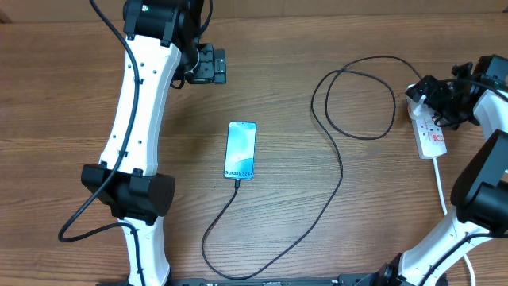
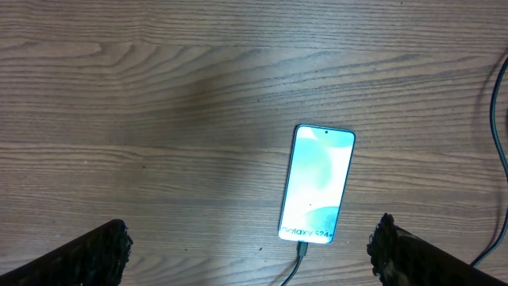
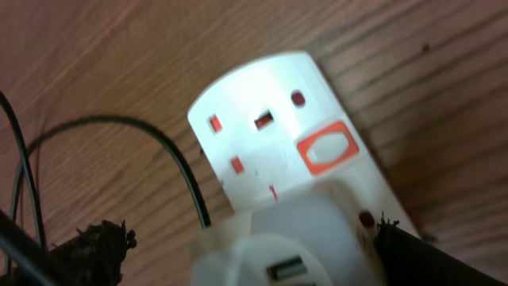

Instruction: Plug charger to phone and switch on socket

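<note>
The phone [image 1: 240,149] lies face up on the table with its blue-teal screen lit; it also shows in the left wrist view [image 2: 317,181]. The charger's black cable [image 1: 340,171] has its tip in the phone's bottom edge [image 2: 302,253]. It loops across the table to a white adapter block [image 3: 290,238] sitting in the socket [image 1: 432,135]. The socket's red-framed switch [image 3: 327,147] faces up. My right gripper [image 1: 435,94] [image 3: 254,254] is open, with its fingers on either side of the adapter. My left gripper [image 1: 208,65] [image 2: 250,254] is open and empty above the table, beyond the phone.
The socket's white cord [image 1: 441,187] runs toward the front edge on the right. The black cable makes a wide loop [image 1: 357,95] between the phone and the socket, and another bend near the front edge [image 1: 218,266]. The left arm's black cable [image 1: 79,222] hangs at the left.
</note>
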Available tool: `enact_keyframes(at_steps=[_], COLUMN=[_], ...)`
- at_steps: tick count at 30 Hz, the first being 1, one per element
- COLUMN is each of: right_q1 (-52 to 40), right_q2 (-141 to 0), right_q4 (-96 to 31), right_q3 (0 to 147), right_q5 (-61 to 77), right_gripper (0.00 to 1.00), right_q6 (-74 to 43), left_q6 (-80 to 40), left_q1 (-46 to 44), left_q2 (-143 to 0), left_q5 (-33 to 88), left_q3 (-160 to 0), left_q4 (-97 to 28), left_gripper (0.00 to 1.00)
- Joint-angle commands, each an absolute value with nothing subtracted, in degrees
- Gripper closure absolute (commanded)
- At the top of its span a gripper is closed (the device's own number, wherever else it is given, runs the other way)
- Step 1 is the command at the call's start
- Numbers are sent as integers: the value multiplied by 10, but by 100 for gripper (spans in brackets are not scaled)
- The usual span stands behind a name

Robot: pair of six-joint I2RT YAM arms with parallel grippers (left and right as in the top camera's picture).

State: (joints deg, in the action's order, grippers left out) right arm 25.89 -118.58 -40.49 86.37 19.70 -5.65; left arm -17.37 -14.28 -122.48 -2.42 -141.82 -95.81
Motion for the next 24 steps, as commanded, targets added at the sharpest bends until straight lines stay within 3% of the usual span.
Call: enact_keyframes(at_steps=[1,17,24], right_q1=[258,256,255], right_q2=[-1196,-1196,-1196], right_q4=[-435,-449,-440], right_q3=[886,907,893], right_q5=[209,119,190], right_gripper=[0,0,0], right_q6=[-59,-58,-55], left_q6=[-163,-163,-163], left_q1=[-147,-147,-147], left_q2=[-1217,-1217,-1217], left_q5=[-30,-30,-30], left_q3=[-1427,-1427,-1427], left_q4=[-957,-957,-957], left_gripper=[0,0,0])
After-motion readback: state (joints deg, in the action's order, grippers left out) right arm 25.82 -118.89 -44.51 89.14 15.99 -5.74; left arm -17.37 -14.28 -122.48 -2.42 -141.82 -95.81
